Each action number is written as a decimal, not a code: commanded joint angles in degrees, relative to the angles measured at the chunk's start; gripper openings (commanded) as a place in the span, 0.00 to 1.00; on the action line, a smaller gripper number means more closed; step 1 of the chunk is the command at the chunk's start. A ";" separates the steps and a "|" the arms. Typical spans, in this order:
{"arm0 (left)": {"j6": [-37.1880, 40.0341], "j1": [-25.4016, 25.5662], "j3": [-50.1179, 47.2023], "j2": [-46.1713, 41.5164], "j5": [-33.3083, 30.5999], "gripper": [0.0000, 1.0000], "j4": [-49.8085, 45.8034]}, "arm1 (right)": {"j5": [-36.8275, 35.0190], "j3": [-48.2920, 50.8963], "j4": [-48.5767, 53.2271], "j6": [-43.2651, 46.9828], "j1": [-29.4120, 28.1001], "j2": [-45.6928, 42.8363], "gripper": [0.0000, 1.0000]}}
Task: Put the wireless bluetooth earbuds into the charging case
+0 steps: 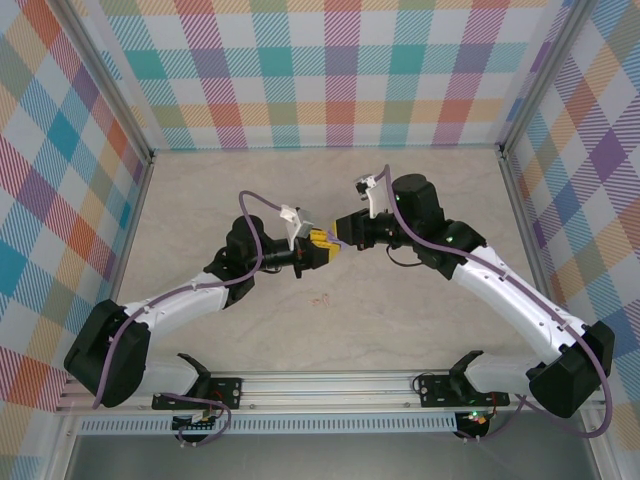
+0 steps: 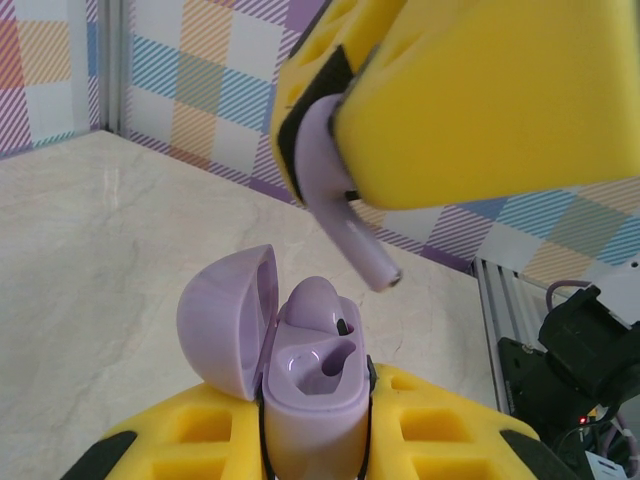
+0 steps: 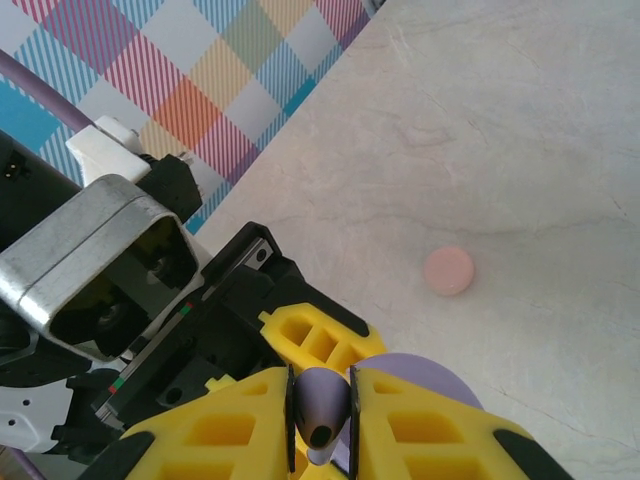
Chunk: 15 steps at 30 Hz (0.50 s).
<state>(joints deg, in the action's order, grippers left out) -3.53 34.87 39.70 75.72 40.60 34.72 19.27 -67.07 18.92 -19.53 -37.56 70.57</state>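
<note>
My left gripper [image 2: 312,425] is shut on the lilac charging case [image 2: 310,395], held upright with its lid [image 2: 225,320] swung open to the left. One lilac earbud [image 2: 318,298] sits in the far slot; the near slot is empty. Just above the case hangs a second lilac earbud [image 2: 345,215], stem pointing down and a little right, a short gap from the case. My right gripper [image 3: 320,412] is shut on this earbud [image 3: 322,400]. In the top view the left gripper [image 1: 320,246] and right gripper [image 1: 346,229] meet mid-table.
A pale pink round disc [image 3: 447,270] lies flat on the marble tabletop [image 3: 520,130] beyond the grippers. Plaid walls ring the table [image 1: 420,320]. An aluminium rail [image 2: 490,310] runs along the right edge in the left wrist view.
</note>
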 commanded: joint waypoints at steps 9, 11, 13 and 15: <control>-3.06 0.90 3.00 0.36 2.08 0.11 2.48 | -1.72 -1.75 0.30 2.19 -0.32 0.28 0.22; -3.48 0.90 3.10 0.39 1.62 0.11 2.05 | -2.19 -1.66 0.48 2.40 -0.32 0.14 0.22; -3.71 0.89 3.34 0.50 1.61 0.11 1.75 | -2.69 -1.66 0.72 2.56 -0.32 0.01 0.22; -4.24 0.89 3.48 0.60 1.68 0.11 1.64 | -3.12 -1.66 0.94 2.80 -0.32 0.01 0.22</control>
<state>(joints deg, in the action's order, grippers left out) -6.66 35.27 40.88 75.92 41.36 34.68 17.02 -67.07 19.44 -18.31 -37.56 70.59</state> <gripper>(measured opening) 0.215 0.218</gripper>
